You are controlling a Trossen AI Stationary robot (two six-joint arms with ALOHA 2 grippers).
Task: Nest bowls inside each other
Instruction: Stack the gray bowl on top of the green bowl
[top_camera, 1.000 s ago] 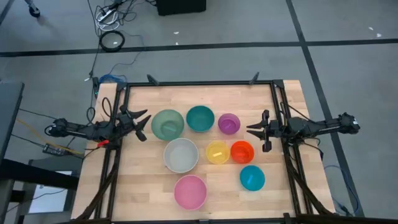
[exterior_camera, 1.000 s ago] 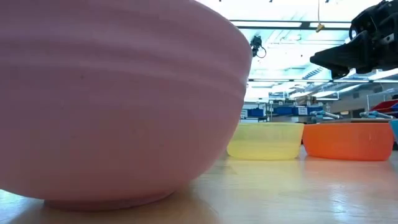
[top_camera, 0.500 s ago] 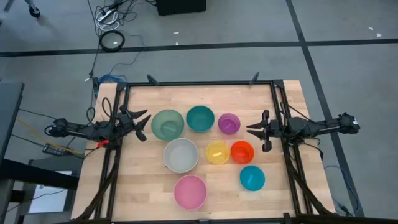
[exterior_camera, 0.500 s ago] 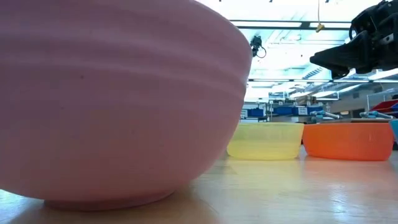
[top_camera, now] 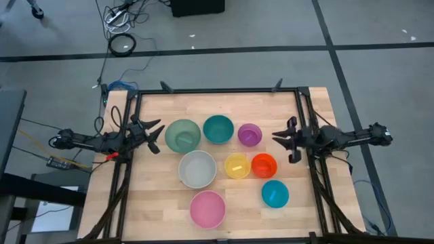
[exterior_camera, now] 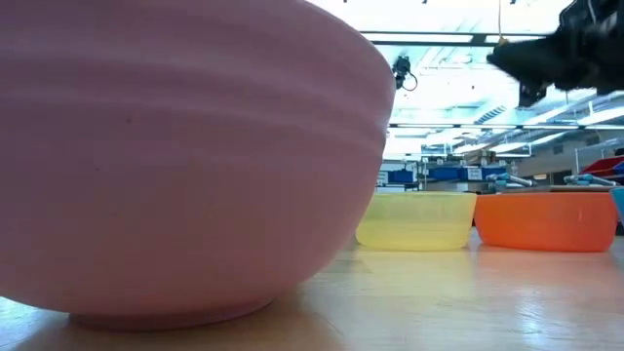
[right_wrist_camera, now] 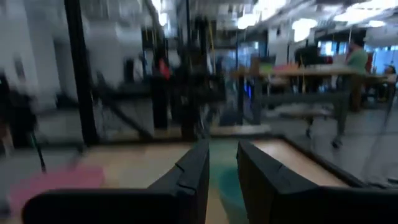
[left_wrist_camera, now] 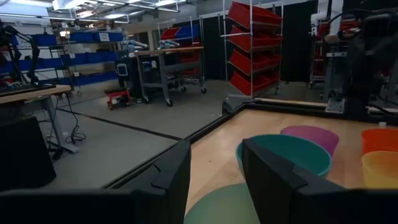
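On the wooden bench [top_camera: 156, 203], the round pink plastic bowl [top_camera: 207, 208] sits nearest, then light blue [top_camera: 274, 194], white-grey [top_camera: 197, 169], yellow [top_camera: 237, 166] and orange [top_camera: 264, 165], with sage green [top_camera: 182, 135], teal [top_camera: 218, 129] and purple [top_camera: 249, 134] farthest; none nested. The right tool [top_camera: 283, 140] hovers beside the purple bowl, fingers slightly apart, empty. The left tool [top_camera: 154, 136] waits by the sage green bowl, fingers apart.

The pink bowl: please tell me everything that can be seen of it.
The pink bowl is round, plain and smooth, and looks like plastic. It stands upright and empty on the wooden table, near the table's front edge, below the white bowl in the high view. It touches no other bowl and neither gripper. In the low view it stands close to the camera, filling the picture's left, with faint rings around its curved wall and a small flat base on the wood.
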